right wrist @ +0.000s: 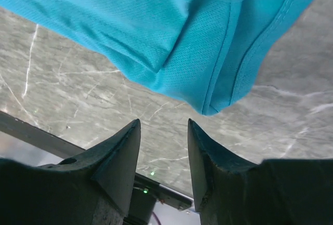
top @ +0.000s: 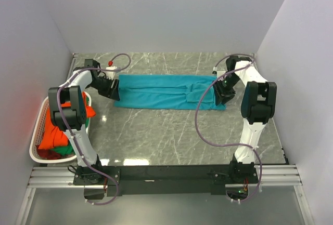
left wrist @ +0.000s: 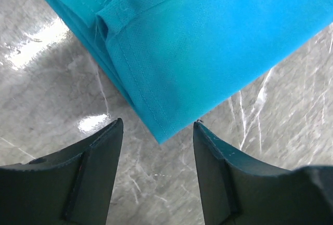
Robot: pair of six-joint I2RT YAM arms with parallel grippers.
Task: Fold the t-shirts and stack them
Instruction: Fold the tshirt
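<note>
Teal t-shirt [top: 161,92] lies just beyond both parted jaws.

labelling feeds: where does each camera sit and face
top external: above, behind the bases, looking down on the table; left arm and right arm show.
left wrist: on the left arm, looking past the open left gripper at the teal t-shirt corner.
right wrist: likewise, open right gripper, its other end.
shared: that shirt.

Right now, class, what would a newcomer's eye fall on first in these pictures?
A teal t-shirt lies folded into a long strip across the marble table, with the left gripper and right gripper open at its two ends. At far left, a white basket holds an orange t-shirt and green cloth.
</note>
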